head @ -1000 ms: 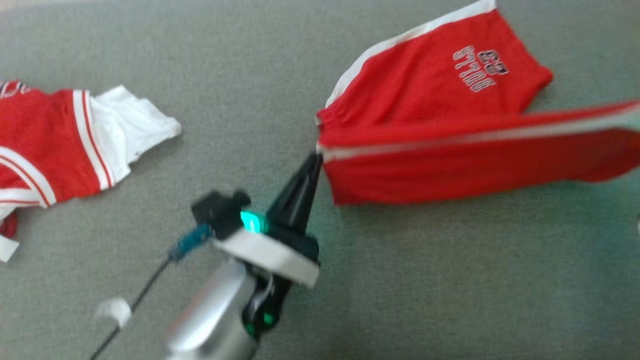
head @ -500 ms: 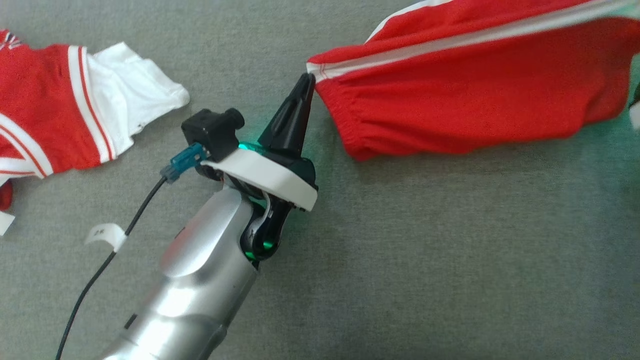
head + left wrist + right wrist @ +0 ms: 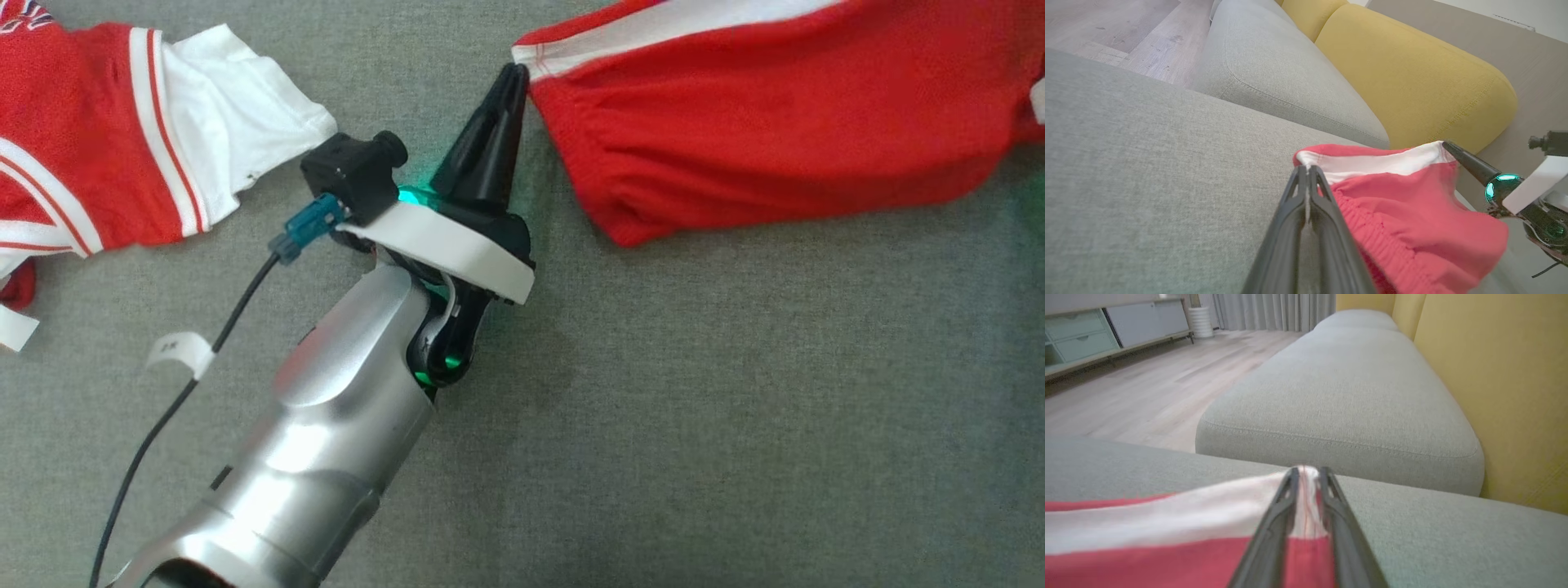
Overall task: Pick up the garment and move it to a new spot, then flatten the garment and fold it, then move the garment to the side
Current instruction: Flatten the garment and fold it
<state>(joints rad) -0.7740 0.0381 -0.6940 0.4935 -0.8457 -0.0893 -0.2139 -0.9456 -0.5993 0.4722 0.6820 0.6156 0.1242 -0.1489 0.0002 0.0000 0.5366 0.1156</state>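
Note:
The garment (image 3: 775, 139) is a pair of red shorts with a white side stripe, lying across the grey sofa seat (image 3: 694, 408) at the upper right of the head view. My left gripper (image 3: 514, 72) is shut on its white-trimmed far-left corner, and in the left wrist view the fingers (image 3: 1306, 171) pinch that edge of the garment (image 3: 1404, 216). My right gripper (image 3: 1306, 472) has the garment's (image 3: 1147, 563) white band between its fingers, which stand slightly apart. Its tip (image 3: 1447, 145) meets the garment's far corner.
A second red-and-white garment (image 3: 82, 163) lies crumpled at the upper left of the seat. Yellow back cushions (image 3: 1412, 81) rise behind the seat, and another grey seat cushion (image 3: 1347, 392) adjoins it. Wooden floor (image 3: 1147, 388) lies beyond the sofa's edge.
The head view has shifted. The held edge with the white stripe has swung over the printed part, which is now covered. My left gripper keeps its hold on the corner.

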